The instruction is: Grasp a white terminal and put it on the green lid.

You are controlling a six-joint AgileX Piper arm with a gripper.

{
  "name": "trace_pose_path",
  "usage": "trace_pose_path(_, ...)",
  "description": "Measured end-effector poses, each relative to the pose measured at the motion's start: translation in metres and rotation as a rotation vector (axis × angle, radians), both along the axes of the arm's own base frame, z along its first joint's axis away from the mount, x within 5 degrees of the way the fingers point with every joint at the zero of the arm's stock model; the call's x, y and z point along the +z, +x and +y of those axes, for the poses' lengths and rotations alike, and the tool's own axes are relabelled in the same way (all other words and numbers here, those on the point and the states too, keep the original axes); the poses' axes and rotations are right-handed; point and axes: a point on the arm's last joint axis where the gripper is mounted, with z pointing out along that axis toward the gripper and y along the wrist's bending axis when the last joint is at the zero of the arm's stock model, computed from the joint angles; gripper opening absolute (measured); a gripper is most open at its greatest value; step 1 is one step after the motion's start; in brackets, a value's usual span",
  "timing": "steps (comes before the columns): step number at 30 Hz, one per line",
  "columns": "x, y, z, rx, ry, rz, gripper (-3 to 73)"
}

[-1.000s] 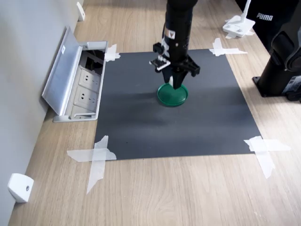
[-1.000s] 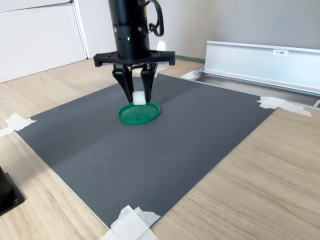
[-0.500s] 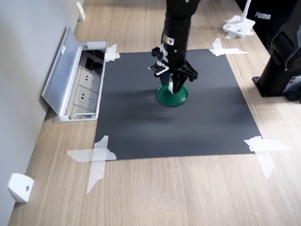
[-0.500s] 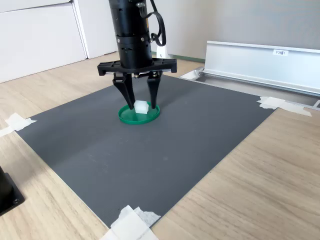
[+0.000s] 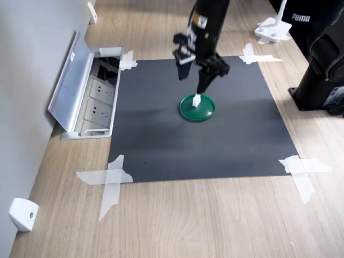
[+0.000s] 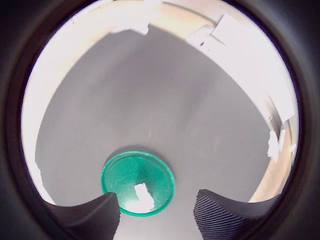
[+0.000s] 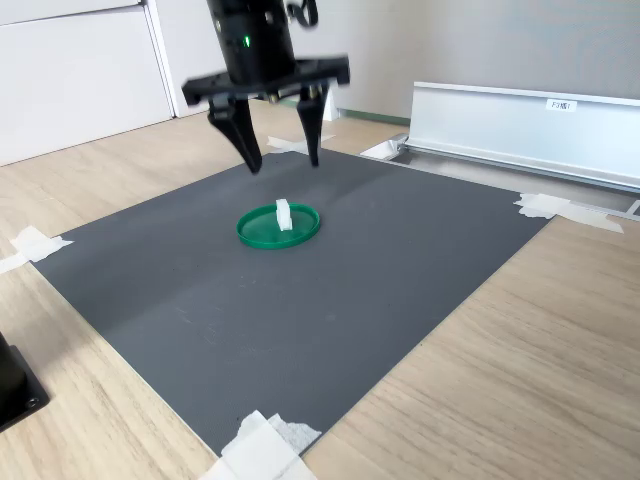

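One white terminal [image 7: 283, 214] stands upright on the green lid [image 7: 262, 231]; the gripper [image 7: 281, 158], spread and empty, hangs above the lid. Probably light, rigid, tippy: pinch its flat sides.

Even bright light; wrist view fisheye-vignetted, overexposed at edges.

A dark gray mat [image 5: 199, 121] lies on a wooden table [image 5: 188, 220], held down with white tape [image 5: 107, 180] at its corners. The green lid [image 5: 197, 107] sits near the middle of the mat. The white terminal [image 5: 197, 100] stands on the lid. The gripper [image 5: 192, 86] hangs above it at 12 o'clock, its fingers spread apart. An open metal box of sockets [image 5: 88, 91] sits at 9 o'clock.
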Motion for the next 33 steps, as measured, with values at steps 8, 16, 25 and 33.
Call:
trace_pose_path(8,0.095,-0.018,0.001,-0.149,0.104,-0.288,23.5)
trace_pose_path(16,0.142,-0.070,-0.001,-0.338,0.306,-0.684,0.0)
trace_pose_path(25,0.111,-0.137,-0.002,-0.420,0.485,-0.909,-0.5)
trace_pose_path(33,0.051,-0.197,-0.002,-0.417,0.516,-0.962,-0.7)
